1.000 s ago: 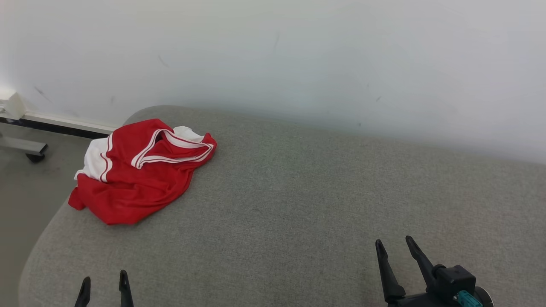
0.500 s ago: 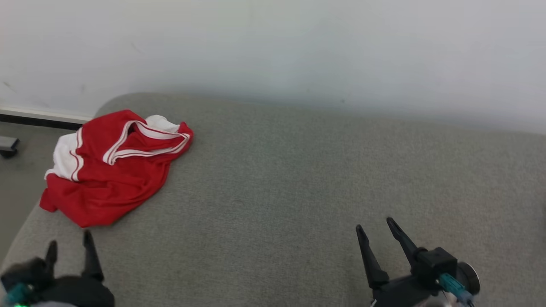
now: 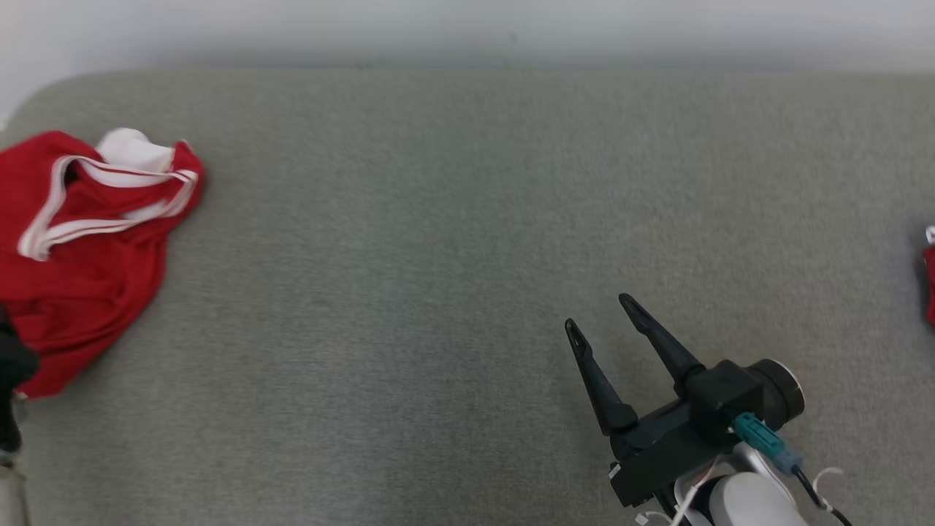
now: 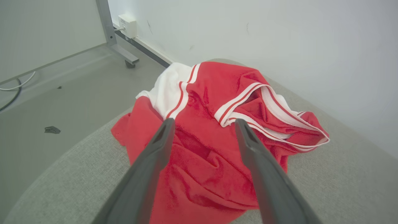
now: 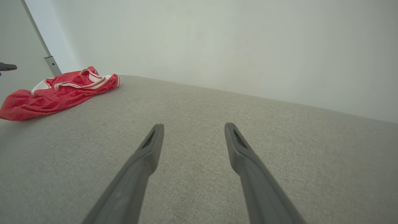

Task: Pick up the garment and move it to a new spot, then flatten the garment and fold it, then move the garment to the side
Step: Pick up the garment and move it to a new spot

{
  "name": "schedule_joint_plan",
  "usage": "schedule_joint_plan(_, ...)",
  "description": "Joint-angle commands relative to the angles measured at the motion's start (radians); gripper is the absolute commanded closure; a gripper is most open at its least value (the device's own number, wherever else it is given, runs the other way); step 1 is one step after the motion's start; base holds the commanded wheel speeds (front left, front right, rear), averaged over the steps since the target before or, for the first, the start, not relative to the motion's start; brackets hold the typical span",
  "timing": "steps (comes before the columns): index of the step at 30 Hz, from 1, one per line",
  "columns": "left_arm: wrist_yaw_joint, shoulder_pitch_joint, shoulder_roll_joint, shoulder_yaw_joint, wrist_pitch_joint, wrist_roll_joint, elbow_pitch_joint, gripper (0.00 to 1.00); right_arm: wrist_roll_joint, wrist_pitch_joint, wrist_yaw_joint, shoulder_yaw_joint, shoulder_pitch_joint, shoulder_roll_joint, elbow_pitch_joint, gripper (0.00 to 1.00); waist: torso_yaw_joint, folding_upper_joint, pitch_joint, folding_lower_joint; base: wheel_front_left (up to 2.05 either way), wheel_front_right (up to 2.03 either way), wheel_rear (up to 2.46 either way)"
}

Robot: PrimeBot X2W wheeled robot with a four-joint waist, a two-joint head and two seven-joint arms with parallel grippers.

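The garment [image 3: 80, 256] is a red jersey with white trim, crumpled in a heap at the left end of the grey cushioned surface [image 3: 438, 256]. In the left wrist view my left gripper [image 4: 204, 122] hangs open just over the garment [image 4: 211, 149], one finger on each side of a red fold, with nothing gripped. A dark part of the left arm [image 3: 9, 365] shows at the head view's left edge, in front of the garment's near hem. My right gripper [image 3: 597, 313] stands open and empty over bare cushion, far right of the garment [image 5: 59, 93].
A white wall runs along the back of the cushion. Left of the cushion's rounded end the floor drops away, with a metal frame leg on a caster [image 4: 126, 57], a wall box [image 4: 128, 25] and cables. A small red thing [image 3: 929, 281] shows at the right edge.
The head camera has turned and tilted down, so the whole picture has shifted. The left gripper has come up to the garment's near edge. The garment lies in the same heap.
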Motion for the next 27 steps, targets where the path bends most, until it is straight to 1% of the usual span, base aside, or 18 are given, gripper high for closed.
schedule_joint_plan(1, 0.022, -0.042, 0.025, 0.014, 0.065, -0.019, 0.03, 0.0, 0.006, 0.002, -0.003, 0.0, -0.012, -0.006, -0.025, 0.0, -0.129, -0.0002, 0.177, -0.0002, 0.0, 0.0, 0.0)
schedule_joint_plan(2, 0.022, -0.042, 0.025, 0.014, 0.065, -0.019, 0.03, 0.0, 0.006, 0.002, -0.003, 0.0, -0.012, -0.006, -0.025, 0.0, -0.129, -0.0002, 0.177, -0.0002, 0.0, 0.0, 0.0)
schedule_joint_plan(5, 0.076, -0.096, 0.051, 0.056, 0.164, -0.065, 0.07, 0.0, -0.002, 0.01, -0.003, 0.001, -0.009, -0.008, -0.057, 0.0, -0.151, -0.0002, 0.224, -0.0002, 0.0, 0.0, 0.0)
schedule_joint_plan(7, 0.104, -0.123, 0.066, 0.081, 0.214, -0.085, 0.081, 0.0, -0.006, 0.012, -0.003, 0.007, -0.015, -0.008, -0.078, 0.0, -0.166, -0.0002, 0.253, -0.0002, 0.0, 0.0, 0.0)
schedule_joint_plan(10, 0.133, -0.154, 0.073, 0.125, 0.229, -0.13, 0.061, 0.0, -0.01, 0.01, -0.003, -0.002, -0.022, -0.002, -0.107, 0.0, -0.177, -0.0002, 0.289, -0.0002, 0.0, 0.0, 0.0)
schedule_joint_plan(13, 0.152, -0.163, 0.08, 0.132, 0.246, -0.133, 0.05, 0.0, -0.015, 0.006, -0.003, -0.007, -0.022, 0.0, -0.125, 0.0, -0.18, -0.0002, 0.311, -0.0002, 0.0, 0.0, 0.0)
schedule_joint_plan(14, 0.157, -0.171, 0.075, 0.14, 0.26, -0.147, 0.051, 0.0, -0.018, 0.006, -0.003, -0.01, -0.022, 0.001, -0.128, 0.0, -0.178, -0.0002, 0.315, -0.0002, 0.0, 0.0, 0.0)
schedule_joint_plan(16, 0.155, -0.166, 0.046, 0.137, 0.341, -0.177, 0.075, 0.0, -0.019, 0.004, -0.003, -0.012, -0.02, 0.003, -0.126, 0.0, -0.174, -0.0002, 0.314, -0.0002, 0.0, 0.0, 0.0)
schedule_joint_plan(18, 0.157, -0.143, 0.004, 0.122, 0.418, -0.198, 0.091, 0.0, -0.017, 0.002, -0.003, -0.01, -0.018, 0.006, -0.12, 0.0, -0.17, -0.0002, 0.305, -0.0002, 0.0, 0.0, 0.0)
schedule_joint_plan(19, 0.155, -0.131, -0.005, 0.112, 0.453, -0.202, 0.092, 0.0, -0.015, 0.001, -0.003, -0.007, -0.019, 0.008, -0.116, 0.0, -0.167, -0.0002, 0.3, -0.0002, 0.0, 0.0, 0.0)
schedule_joint_plan(20, 0.147, -0.117, -0.015, 0.099, 0.478, -0.2, 0.09, 0.56, -0.013, -0.003, -0.003, -0.004, -0.021, 0.01, -0.111, 0.0, -0.165, -0.0002, 0.291, -0.0002, 0.0, 0.0, 0.0)
schedule_joint_plan(21, 0.14, -0.107, -0.02, 0.093, 0.49, -0.2, 0.08, 1.0, -0.01, -0.005, -0.003, 0.0, -0.023, 0.012, -0.107, 0.0, -0.163, -0.0002, 0.283, -0.0002, 0.0, 0.0, 0.0)
schedule_joint_plan(23, 0.124, -0.09, -0.022, 0.085, 0.517, -0.209, 0.056, 1.0, -0.005, -0.012, -0.003, 0.003, -0.025, 0.014, -0.094, 0.0, -0.157, -0.0002, 0.26, -0.0002, 0.0, 0.0, 0.0)
schedule_joint_plan(24, 0.12, -0.077, -0.006, 0.092, 0.511, -0.204, 0.011, 1.0, 0.002, -0.016, -0.003, 0.009, -0.024, 0.017, -0.076, 0.0, -0.152, -0.0002, 0.231, -0.0002, 0.0, 0.0, 0.0)
schedule_joint_plan(27, 0.113, -0.063, 0.032, 0.106, 0.508, -0.207, -0.06, 1.0, 0.014, -0.031, -0.003, 0.022, -0.022, 0.027, -0.047, 0.0, -0.149, -0.0002, 0.179, -0.0002, 0.0, 0.0, 0.0)
